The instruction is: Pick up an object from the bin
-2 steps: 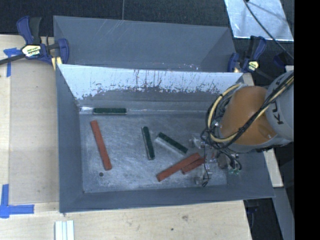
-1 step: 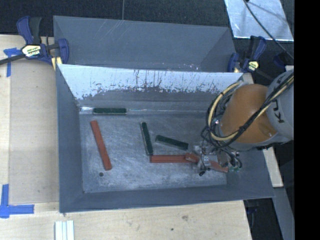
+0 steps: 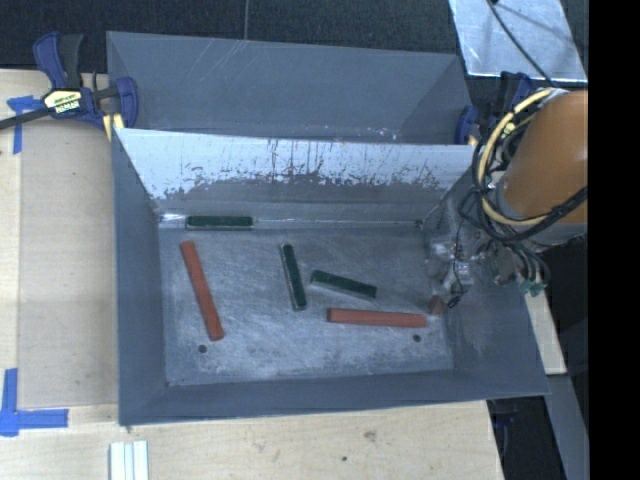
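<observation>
My gripper (image 3: 445, 290) hangs low at the bin's right side, close to the right wall. Its tip is just beyond the right end of a flat red stick (image 3: 377, 317) that lies crosswise on the floor; whether it touches that end I cannot tell. A short dark green stick (image 3: 344, 285) lies just left of the gripper, a little behind the red one. A second dark green stick (image 3: 293, 277) lies nearly lengthwise further left.
Another red stick (image 3: 201, 290) lies slanted near the left wall. A dark green stick (image 3: 219, 222) rests along the foot of the back wall. The arm with its orange cover and cables leans in over the right rim.
</observation>
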### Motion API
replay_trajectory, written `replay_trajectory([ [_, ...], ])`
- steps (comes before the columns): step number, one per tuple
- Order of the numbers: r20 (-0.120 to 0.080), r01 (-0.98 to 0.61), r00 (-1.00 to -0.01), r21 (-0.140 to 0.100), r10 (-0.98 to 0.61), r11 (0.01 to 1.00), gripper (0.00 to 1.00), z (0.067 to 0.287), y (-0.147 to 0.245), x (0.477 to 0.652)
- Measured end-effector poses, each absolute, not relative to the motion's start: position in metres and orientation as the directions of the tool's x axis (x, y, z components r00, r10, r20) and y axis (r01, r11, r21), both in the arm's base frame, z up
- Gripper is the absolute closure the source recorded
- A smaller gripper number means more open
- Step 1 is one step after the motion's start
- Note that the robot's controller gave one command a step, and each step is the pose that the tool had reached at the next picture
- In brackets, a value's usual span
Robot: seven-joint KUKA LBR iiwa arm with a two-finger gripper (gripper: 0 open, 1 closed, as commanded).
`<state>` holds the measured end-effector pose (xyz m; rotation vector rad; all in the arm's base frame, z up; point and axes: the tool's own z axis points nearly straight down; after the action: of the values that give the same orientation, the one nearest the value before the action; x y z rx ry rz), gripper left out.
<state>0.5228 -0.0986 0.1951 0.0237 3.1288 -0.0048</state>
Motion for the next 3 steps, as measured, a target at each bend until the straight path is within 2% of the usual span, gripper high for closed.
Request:
replay_trajectory([
  [1, -0.003, 0.014, -1.0, -0.001, 0.014, 1.0, 0.0, 0.191, -0.098, 0.521],
  [2, 0.005, 0.1, -0.995, 0.0, 0.1, 0.995, 0.0, 0.068, -0.089, 0.517],
  [3, -0.003, 0.099, -0.995, -0.001, 0.099, 0.995, 1.0, 0.072, -0.09, 0.519],
])
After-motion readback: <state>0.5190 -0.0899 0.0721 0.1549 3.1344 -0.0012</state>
